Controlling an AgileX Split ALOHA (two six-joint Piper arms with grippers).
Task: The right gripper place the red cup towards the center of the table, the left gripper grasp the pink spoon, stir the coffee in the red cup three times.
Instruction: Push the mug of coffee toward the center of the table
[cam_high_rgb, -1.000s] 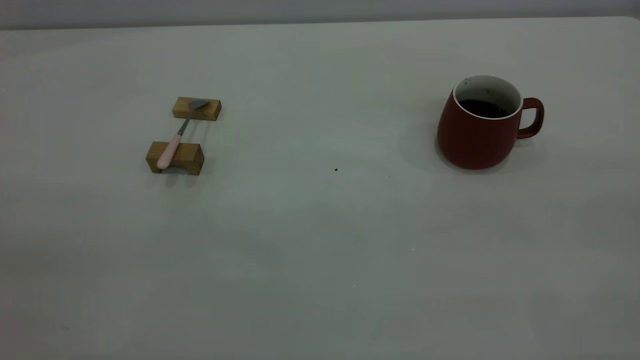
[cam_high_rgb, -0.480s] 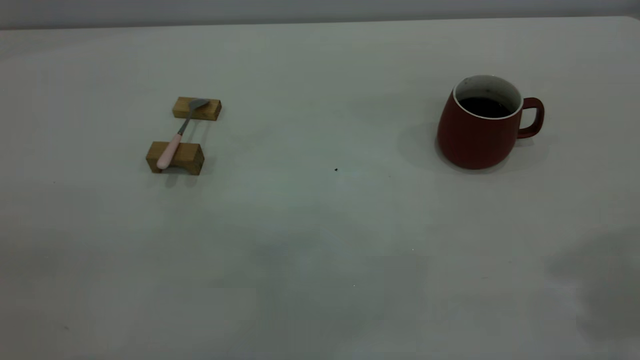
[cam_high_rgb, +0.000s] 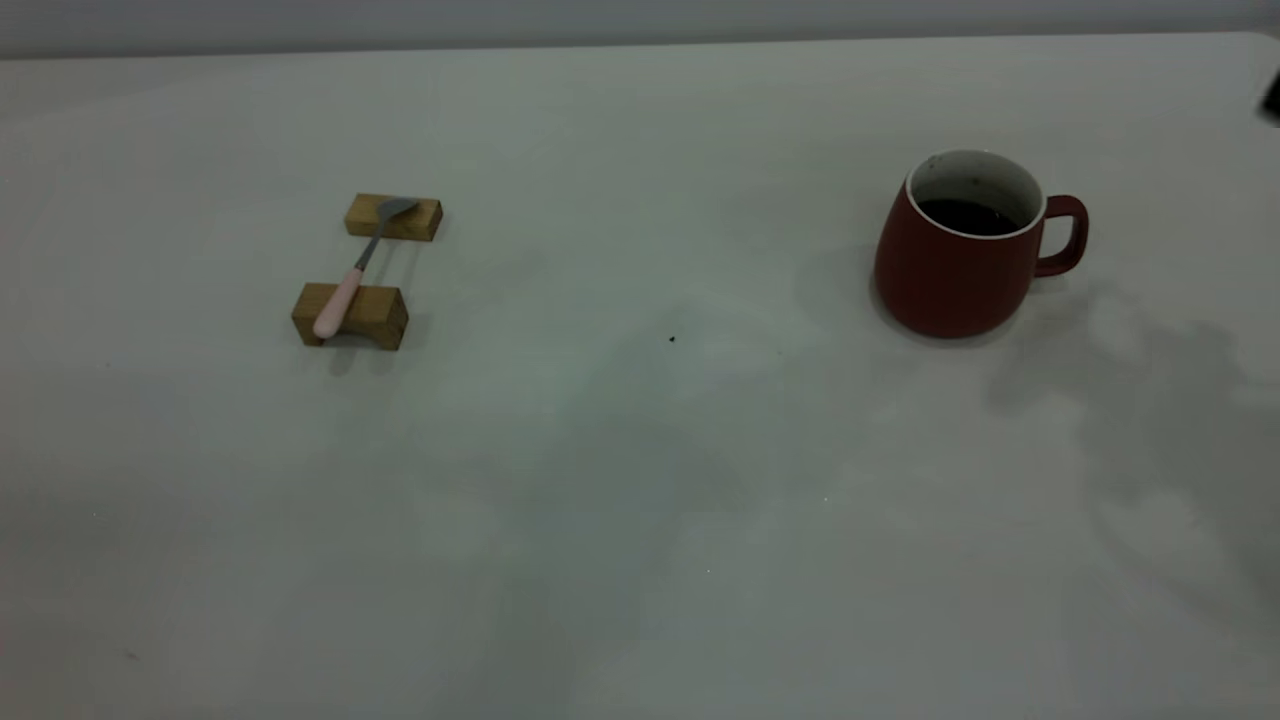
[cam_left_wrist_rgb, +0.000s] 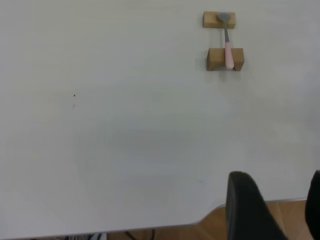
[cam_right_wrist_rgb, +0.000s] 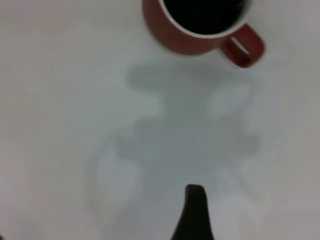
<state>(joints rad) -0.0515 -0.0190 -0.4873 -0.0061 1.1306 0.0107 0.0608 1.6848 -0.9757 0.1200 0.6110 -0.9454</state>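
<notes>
The red cup (cam_high_rgb: 950, 270) stands upright at the table's (cam_high_rgb: 640, 480) right side, handle pointing right, with dark coffee (cam_high_rgb: 966, 216) inside. The pink spoon (cam_high_rgb: 345, 285) lies far to the left, bridging two wooden blocks. In the left wrist view my left gripper (cam_left_wrist_rgb: 280, 202) hangs open and empty over the table's near edge, far from the spoon (cam_left_wrist_rgb: 228, 52). Of my right gripper only one black finger (cam_right_wrist_rgb: 195, 212) shows, with nothing beside it. It hovers above the table, apart from the cup (cam_right_wrist_rgb: 185, 37) and its handle (cam_right_wrist_rgb: 243, 45).
The spoon's bowl rests on the farther wooden block (cam_high_rgb: 394, 217) and its handle on the nearer one (cam_high_rgb: 350, 315). A tiny dark speck (cam_high_rgb: 671, 339) marks the table's middle. A dark piece (cam_high_rgb: 1270, 100) pokes in at the right edge, and the arm's shadow (cam_high_rgb: 1130, 400) lies beside the cup.
A shadow has spread over the table from the lower right up to the cup's side. A dark piece has come in at the right edge. Cup and spoon have not moved.
</notes>
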